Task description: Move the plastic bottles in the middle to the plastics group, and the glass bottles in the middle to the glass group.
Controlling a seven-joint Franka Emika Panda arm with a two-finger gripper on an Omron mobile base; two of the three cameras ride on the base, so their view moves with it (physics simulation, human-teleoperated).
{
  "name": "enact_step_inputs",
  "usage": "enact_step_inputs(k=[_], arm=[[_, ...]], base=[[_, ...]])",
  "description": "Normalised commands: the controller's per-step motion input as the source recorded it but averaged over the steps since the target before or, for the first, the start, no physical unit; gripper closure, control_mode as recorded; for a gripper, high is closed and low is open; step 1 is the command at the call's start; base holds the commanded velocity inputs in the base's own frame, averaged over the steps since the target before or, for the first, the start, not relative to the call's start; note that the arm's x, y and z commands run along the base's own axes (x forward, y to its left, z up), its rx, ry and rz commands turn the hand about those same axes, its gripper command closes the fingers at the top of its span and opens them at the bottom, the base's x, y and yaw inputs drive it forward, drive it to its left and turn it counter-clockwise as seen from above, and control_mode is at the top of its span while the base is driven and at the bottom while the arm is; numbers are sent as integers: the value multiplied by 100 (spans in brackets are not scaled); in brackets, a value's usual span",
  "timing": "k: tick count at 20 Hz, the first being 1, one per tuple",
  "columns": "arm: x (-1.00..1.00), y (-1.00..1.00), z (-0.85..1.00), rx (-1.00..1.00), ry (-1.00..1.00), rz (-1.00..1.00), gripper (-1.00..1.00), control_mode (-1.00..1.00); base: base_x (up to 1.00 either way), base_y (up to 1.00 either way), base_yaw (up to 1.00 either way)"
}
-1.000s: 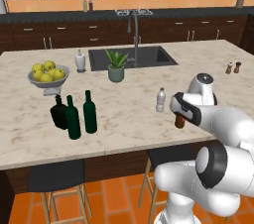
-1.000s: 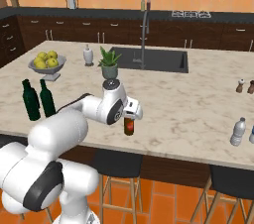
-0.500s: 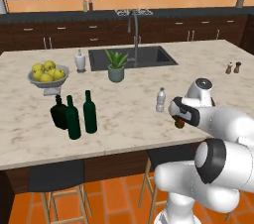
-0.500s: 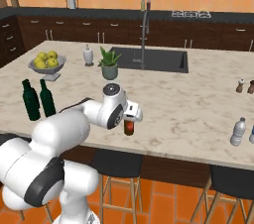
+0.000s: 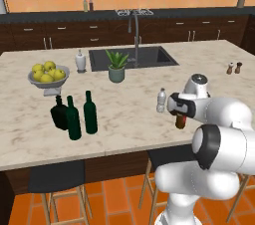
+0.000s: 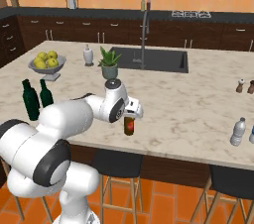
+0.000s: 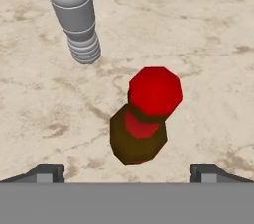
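Observation:
A short brown bottle (image 7: 141,136) with a red cap stands upright on the marble island, right below my open gripper (image 7: 126,173). My fingertips (image 7: 44,172) sit wide on either side of it and do not touch it. From the base views the gripper (image 5: 179,107) hovers just over the brown bottle (image 5: 180,121) near the counter's front edge. The small clear plastic bottle (image 5: 161,100) stands close by to its left; in the hand view this plastic bottle (image 7: 77,17) is at the upper left. Two tall green bottles (image 5: 90,113) and a blackish flask (image 5: 60,114) cluster on the left.
A bowl of lemons (image 5: 46,74), a white dispenser (image 5: 79,61) and a potted plant (image 5: 116,67) stand by the sink (image 5: 132,57). Salt and pepper shakers (image 5: 233,67) sit far right. Clear bottles (image 6: 238,131) stand at the right end of the island. Stools (image 5: 52,179) tuck under its front edge.
The hand has shifted slightly over the brown bottle; its jaws stayed open. The bottles have not moved.

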Motion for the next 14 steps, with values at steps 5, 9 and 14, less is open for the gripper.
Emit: enact_step_inputs(k=[5,9,14], arm=[[0,-17,0,0,0,0,-100,-100],[0,0,-3,0,0,0,-100,-100],[5,8,-10,0,0,0,-100,-100]], base=[[0,0,0],[0,0,0],[0,0,0]])
